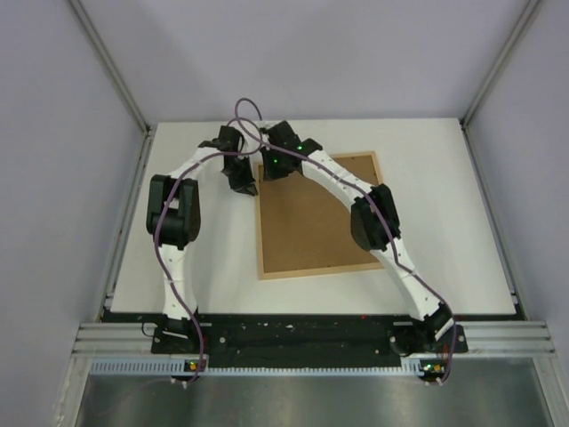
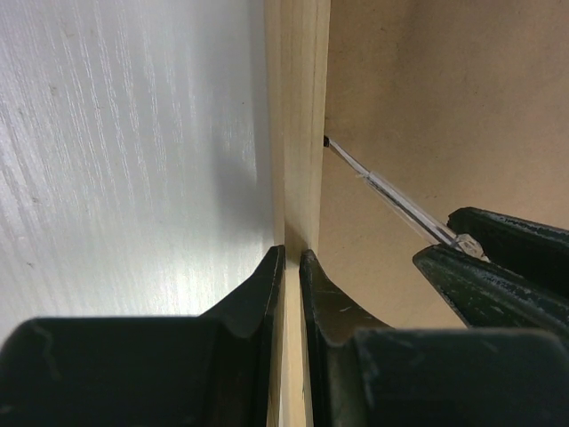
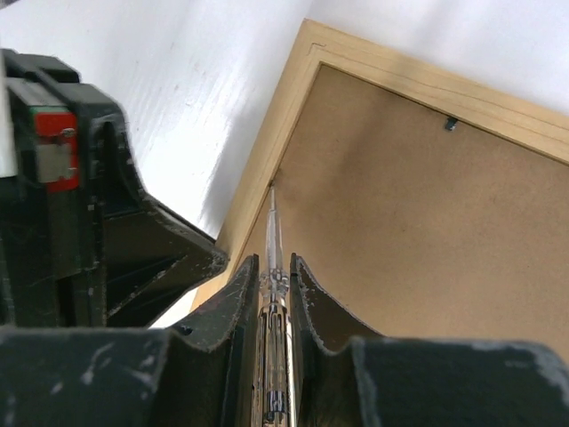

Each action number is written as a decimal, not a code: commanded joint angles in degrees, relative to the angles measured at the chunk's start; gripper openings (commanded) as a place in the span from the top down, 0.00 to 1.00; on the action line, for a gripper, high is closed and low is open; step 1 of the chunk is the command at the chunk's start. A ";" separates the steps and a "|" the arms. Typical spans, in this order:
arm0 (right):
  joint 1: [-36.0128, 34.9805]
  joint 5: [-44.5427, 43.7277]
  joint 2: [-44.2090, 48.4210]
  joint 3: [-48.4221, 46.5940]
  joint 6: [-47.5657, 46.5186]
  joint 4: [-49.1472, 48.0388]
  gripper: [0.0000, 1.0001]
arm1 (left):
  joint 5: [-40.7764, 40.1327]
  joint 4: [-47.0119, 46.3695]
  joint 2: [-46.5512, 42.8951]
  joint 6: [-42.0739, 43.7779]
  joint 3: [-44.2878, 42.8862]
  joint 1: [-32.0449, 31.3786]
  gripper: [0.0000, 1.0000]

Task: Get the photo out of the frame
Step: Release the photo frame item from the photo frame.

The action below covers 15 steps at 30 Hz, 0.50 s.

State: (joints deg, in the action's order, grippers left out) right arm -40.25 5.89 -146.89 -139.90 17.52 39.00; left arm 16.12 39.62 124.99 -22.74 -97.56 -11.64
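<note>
Top external: one frame (image 1: 311,270), one board (image 1: 307,222).

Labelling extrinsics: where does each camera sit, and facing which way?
Top external: high behind the robot, looking down at the frame, backing board up; left arm, right arm show.
Left wrist: looks along the left gripper, shut on the frame's rail.
Right wrist: looks along the right gripper, shut on a thin clear tool, tip at the frame's inner edge.
Shared: each wrist view shows the other gripper and the tool.
</note>
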 commanded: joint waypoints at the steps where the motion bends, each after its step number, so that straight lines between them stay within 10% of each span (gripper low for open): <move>1: 0.41 25.89 5.29 3.73 5.32 -8.49 1.00 | 4.36 -4.63 1.75 -0.90 1.23 -3.66 0.88; 9: 11.85 39.45 13.46 15.79 4.55 -10.62 1.00 | 2.87 -3.58 1.05 1.12 -1.66 -0.05 0.78; 15: 17.21 41.66 17.59 20.26 1.12 -10.61 1.00 | -2.05 1.07 3.41 3.58 -11.14 0.13 0.52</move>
State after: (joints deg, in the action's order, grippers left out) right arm -25.50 42.00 -137.29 -121.49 21.12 31.68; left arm 17.21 39.29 126.87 -21.12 -101.36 -11.62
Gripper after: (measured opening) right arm 0.146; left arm 0.406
